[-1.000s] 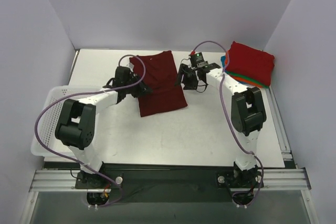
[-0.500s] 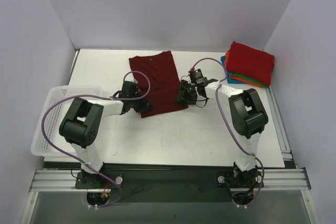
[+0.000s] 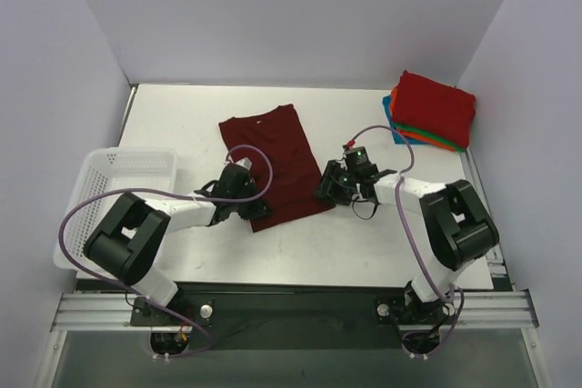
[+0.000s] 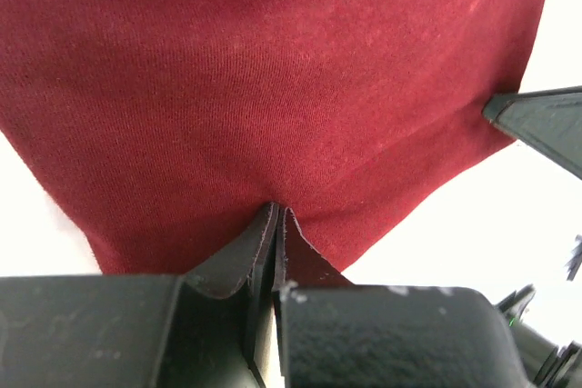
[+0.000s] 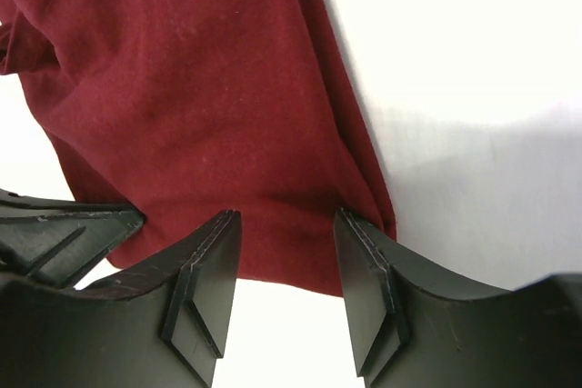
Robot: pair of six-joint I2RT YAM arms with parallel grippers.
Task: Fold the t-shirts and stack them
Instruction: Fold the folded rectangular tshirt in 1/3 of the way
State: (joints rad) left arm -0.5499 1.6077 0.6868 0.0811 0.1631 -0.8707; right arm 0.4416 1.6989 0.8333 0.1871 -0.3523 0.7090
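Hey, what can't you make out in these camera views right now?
- Top view: the left hand and right hand cover parts of the side edges of the maroon t-shirt.
- Top view: folded stack, lower shirts only thin edges under the red shirt; count unclear.
- Left wrist view: collar and sleeves cut off by the frame.
- Top view: left arm hides part of the white basket.

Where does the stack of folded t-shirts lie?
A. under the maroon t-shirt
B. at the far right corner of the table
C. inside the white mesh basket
B: the stack of folded t-shirts, red on top, sits at the far right corner of the table, apart from the white mesh basket and the maroon t-shirt.
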